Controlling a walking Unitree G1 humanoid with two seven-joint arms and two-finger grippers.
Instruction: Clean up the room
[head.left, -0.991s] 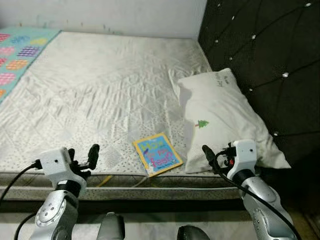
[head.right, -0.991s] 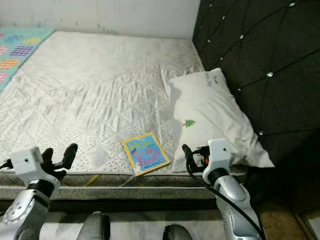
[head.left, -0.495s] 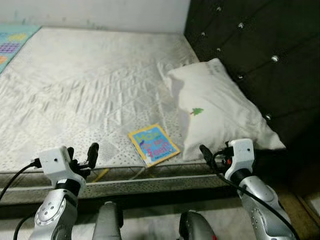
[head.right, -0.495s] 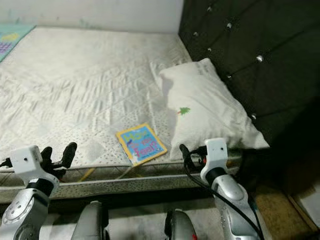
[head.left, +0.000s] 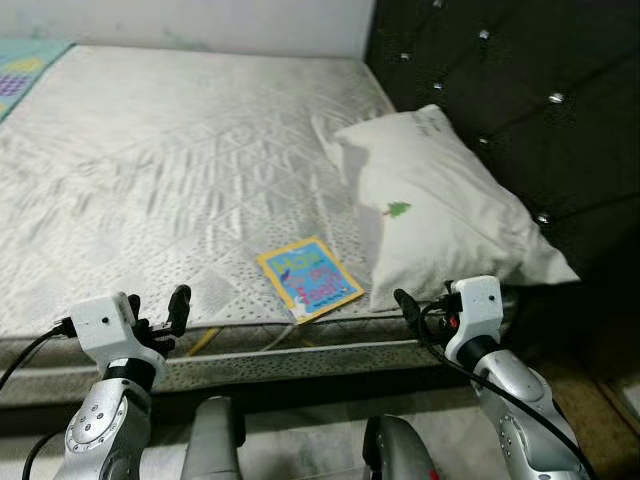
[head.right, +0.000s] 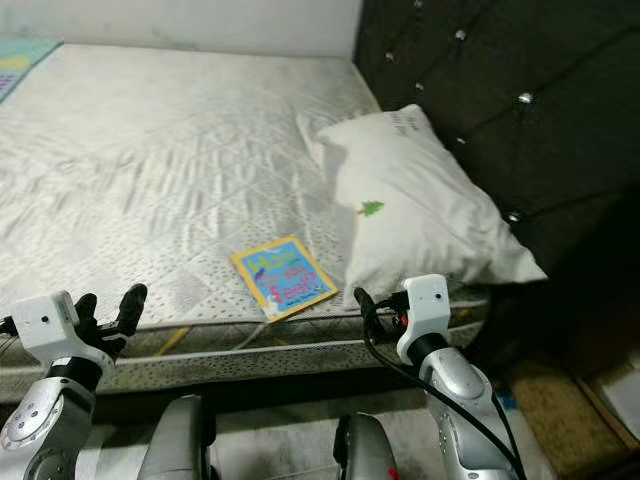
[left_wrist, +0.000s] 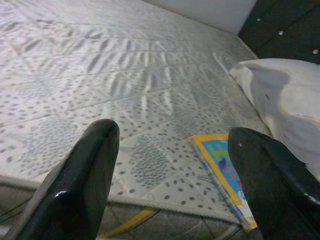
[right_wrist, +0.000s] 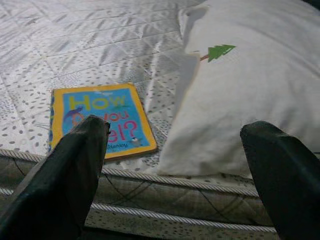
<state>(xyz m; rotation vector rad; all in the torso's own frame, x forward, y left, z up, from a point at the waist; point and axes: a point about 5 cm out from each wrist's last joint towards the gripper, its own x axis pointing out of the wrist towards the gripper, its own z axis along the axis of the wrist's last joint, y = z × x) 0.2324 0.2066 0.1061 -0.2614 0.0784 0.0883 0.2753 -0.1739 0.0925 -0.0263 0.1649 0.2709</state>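
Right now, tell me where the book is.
In the left eye view the book lies flat near the mattress's front edge, just left of the white pillow.

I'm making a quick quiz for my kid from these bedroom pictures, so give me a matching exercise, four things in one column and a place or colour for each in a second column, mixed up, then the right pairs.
Things:
1. book
2. pillow
3. headboard
4. left gripper

Places or colours:
A. black, tufted with shiny studs
B. white, with a small green tree on it
C. open, held before the mattress edge
D. blue cover with a yellow border, flat near the mattress edge

Pairs: 1-D, 2-B, 3-A, 4-C
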